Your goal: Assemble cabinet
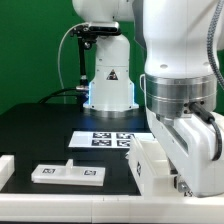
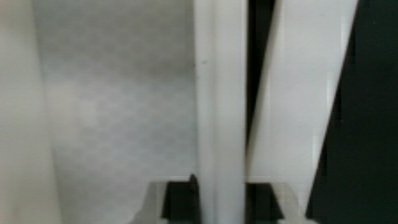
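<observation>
The white cabinet body point(image 1: 150, 163) stands at the exterior view's lower right, close to the table's front edge. My gripper point(image 1: 186, 168) comes down on it from above, and the arm hides much of it. In the wrist view a thin white wall of the body point(image 2: 221, 100) runs straight between my two dark fingertips point(image 2: 180, 203), and both touch it. My gripper point(image 2: 221, 202) is shut on that wall. A flat white panel with small tags point(image 1: 68, 173) lies at the exterior view's lower left, apart from the body.
The marker board point(image 1: 110, 139) lies on the black table behind the body. Another white piece point(image 1: 5, 166) shows at the exterior view's left edge. The white robot pedestal with its blue glow point(image 1: 108, 85) stands at the back before a green wall.
</observation>
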You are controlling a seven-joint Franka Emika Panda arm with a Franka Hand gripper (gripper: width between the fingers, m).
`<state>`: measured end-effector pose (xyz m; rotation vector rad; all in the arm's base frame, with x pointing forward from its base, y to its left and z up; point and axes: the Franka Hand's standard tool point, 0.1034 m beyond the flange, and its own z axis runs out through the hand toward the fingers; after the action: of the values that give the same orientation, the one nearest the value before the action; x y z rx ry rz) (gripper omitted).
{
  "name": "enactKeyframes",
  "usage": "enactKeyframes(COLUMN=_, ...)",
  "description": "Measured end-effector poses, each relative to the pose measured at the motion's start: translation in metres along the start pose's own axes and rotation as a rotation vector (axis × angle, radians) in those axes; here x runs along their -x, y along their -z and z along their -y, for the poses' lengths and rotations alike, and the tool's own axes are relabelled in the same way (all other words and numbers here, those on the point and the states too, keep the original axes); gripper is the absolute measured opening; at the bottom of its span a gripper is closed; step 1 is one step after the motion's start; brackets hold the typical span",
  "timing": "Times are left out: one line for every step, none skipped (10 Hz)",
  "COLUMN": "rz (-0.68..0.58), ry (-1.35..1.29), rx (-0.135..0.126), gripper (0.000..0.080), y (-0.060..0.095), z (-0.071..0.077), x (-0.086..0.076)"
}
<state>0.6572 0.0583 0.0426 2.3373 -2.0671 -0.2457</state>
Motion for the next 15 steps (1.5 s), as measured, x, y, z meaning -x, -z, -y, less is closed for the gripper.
enactKeyframes(rz=-0.002, ry=-0.003, rx=0.0, gripper=0.009, y=0.0, z=0.0, x=0.0)
enactKeyframes(rz=-0.004, ry=-0.004, rx=0.0, gripper=0.009, y=0.0001, z=0.0, x=-0.0003)
enactKeyframes(rz=-0.003, ry=-0.003, rx=0.0, gripper=0.009, y=0.0002, z=0.0, x=-0.0003)
enactKeyframes(rz=-0.003, ry=-0.003, rx=0.0, gripper=0.009, y=0.0002, z=0.0, x=-0.0003)
enactKeyframes(rz=-0.003, ry=-0.004, rx=0.0, gripper=0.009, y=0.0002, z=0.0, x=-0.0003)
enactKeyframes(rz=-0.003, ry=-0.012, rx=0.0, gripper=0.009, y=0.0002, z=0.0, x=0.0)
enactKeyframes(rz=-0.006, ry=-0.093, rx=0.0, gripper=0.009, y=0.0013, z=0.0007, x=-0.0004)
enactKeyframes(rz=-0.014, ry=-0.155, rx=-0.028, gripper=0.009, y=0.003, z=0.0058, x=-0.0009)
enactKeyframes(rz=-0.023, ry=-0.176, rx=-0.029, gripper=0.009, y=0.002, z=0.0054, x=-0.0013)
enactKeyframes(rz=-0.031, ry=-0.174, rx=-0.028, gripper=0.009, y=0.0018, z=0.0054, x=-0.0013)
enactKeyframes(rz=-0.033, ry=-0.173, rx=-0.028, gripper=0.009, y=0.0018, z=0.0053, x=-0.0013)
enactKeyframes(rz=-0.038, ry=-0.169, rx=-0.026, gripper=0.009, y=0.0018, z=0.0054, x=-0.0012)
enactKeyframes(rz=-0.04, ry=-0.167, rx=-0.027, gripper=0.009, y=0.0018, z=0.0053, x=-0.0014)
enactKeyframes(rz=-0.039, ry=-0.167, rx=-0.025, gripper=0.009, y=0.0013, z=0.0049, x=-0.0014)
enactKeyframes(rz=-0.039, ry=-0.167, rx=-0.025, gripper=0.0216, y=0.001, z=0.0047, x=-0.0011)
